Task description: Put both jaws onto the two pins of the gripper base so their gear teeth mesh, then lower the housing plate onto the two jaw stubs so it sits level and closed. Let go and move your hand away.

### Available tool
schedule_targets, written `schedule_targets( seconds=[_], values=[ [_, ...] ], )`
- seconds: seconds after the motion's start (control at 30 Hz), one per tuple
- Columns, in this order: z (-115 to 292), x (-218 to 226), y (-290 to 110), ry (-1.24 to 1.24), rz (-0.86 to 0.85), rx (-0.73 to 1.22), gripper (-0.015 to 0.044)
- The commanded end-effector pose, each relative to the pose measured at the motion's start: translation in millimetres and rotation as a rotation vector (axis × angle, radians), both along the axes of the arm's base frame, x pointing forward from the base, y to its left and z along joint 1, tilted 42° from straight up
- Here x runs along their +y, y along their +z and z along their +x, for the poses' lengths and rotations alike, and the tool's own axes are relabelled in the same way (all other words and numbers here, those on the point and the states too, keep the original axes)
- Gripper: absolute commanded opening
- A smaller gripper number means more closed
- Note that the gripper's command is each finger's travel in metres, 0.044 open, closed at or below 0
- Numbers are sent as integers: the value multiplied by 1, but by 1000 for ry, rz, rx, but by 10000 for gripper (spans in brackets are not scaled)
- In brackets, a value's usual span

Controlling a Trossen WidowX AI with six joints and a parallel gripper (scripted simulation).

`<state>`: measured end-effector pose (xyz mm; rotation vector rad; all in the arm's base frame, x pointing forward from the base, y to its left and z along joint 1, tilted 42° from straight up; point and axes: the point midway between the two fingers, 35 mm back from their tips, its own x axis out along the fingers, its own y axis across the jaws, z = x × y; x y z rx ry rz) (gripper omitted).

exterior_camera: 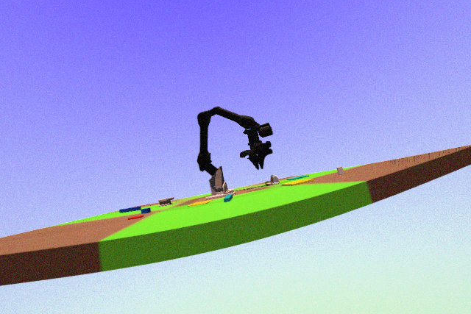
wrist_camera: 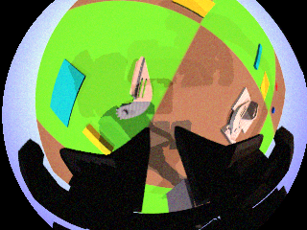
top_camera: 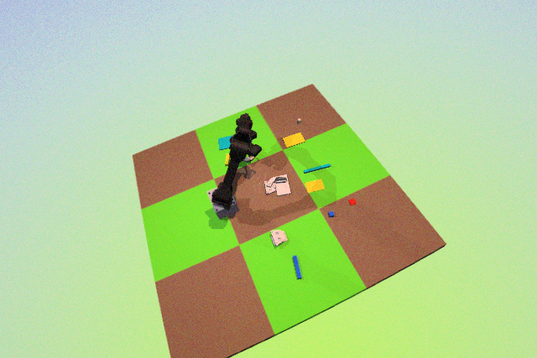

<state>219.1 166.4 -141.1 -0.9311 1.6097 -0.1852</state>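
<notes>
While our gripper (top_camera: 257, 150) (exterior_camera: 260, 168) (wrist_camera: 161, 130) was hanging above the board (top_camera: 195, 302) (exterior_camera: 228, 223) (wrist_camera: 192, 81), its fingers stood slightly apart, with nothing between them, and we saw the toothed jaw (top_camera: 249, 158) (exterior_camera: 274, 179) (wrist_camera: 144, 95) lying near the yellow bar (top_camera: 226, 159) (wrist_camera: 97, 139)

A square slab (top_camera: 203, 288) (exterior_camera: 235, 223) with thick sides, checkered in brown and bright green, serves as the ground. Around and above the slab spreads a smooth, grainy backdrop (top_camera: 108, 42) (exterior_camera: 235, 37), violet-blue high over it in the exterior view and pale blue to yellow-green below it. Soft, overlapping dark shadows fall across the slab's middle squares, and its near side faces look darker than its top.
</notes>
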Motion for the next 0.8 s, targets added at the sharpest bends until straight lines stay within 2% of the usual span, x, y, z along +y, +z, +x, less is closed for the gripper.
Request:
schedule_targets(
  seconds=[0.0,0.3,0.43,0.57,0.77],
  values=[
    [8,12,-5,-58,7,-49,210],
    [24,35,-16,-193,15,-160,440],
    [24,33,-18,-193,15,-160,440],
    [23,9,-43,-193,13,-161,440],
    [23,8,-45,-193,13,-161,440]
  ],
)
